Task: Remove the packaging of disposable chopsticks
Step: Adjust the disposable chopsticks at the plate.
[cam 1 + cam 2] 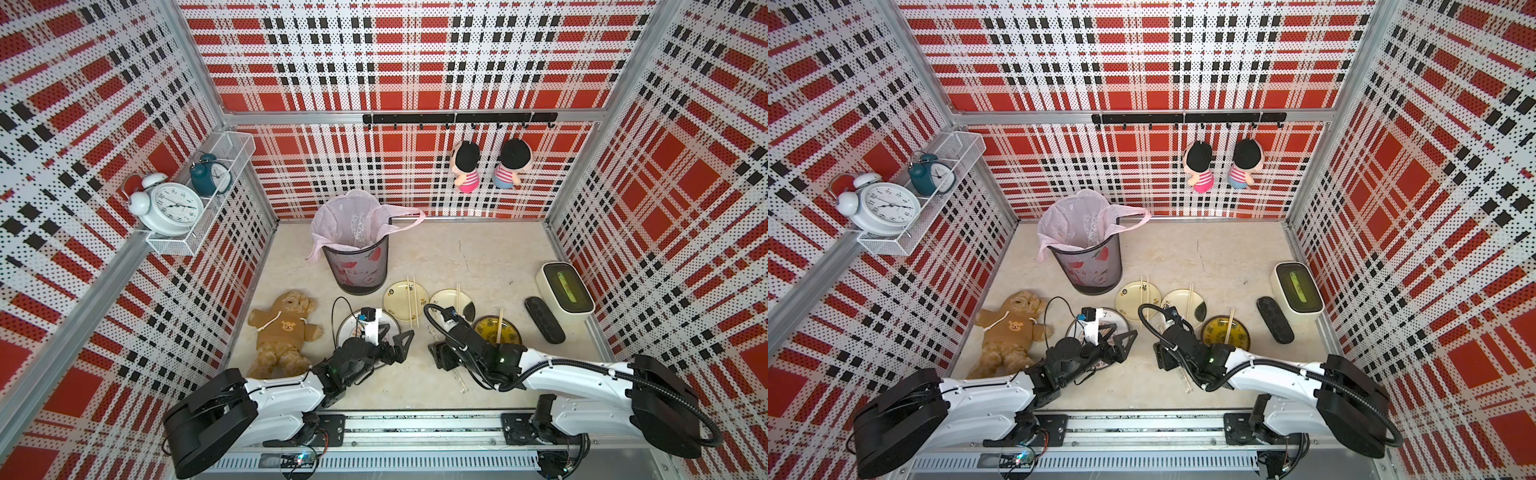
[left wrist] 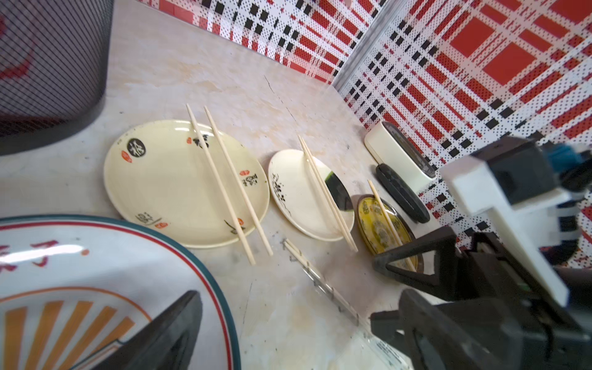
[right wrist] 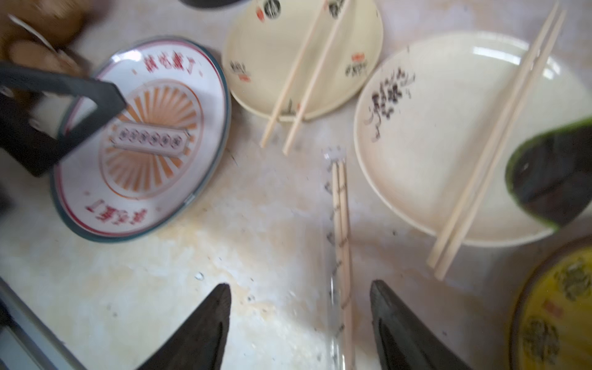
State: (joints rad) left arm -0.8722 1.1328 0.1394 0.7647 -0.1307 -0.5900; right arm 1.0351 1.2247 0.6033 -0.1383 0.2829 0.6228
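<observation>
Right wrist: right tool (image 3: pixel 300 283) straddles sleeved chopsticks (image 3: pixel 341 224), clear both sides.

The beige marbled desk (image 1: pixel 457 257) bears a mesh waste bin (image 1: pixel 357 270), a teddy bear (image 1: pixel 282 328), four plates (image 1: pixel 397 301), a sleeved chopstick pair (image 3: pixel 341 224), a black case (image 1: pixel 544 320) and a cream box (image 1: pixel 565 291).

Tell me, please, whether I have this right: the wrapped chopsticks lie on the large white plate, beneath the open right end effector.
Not quite: the right wrist view shows the wrapped chopsticks lying on the table, beside the large white plate, though indeed beneath the open right end effector.
</observation>
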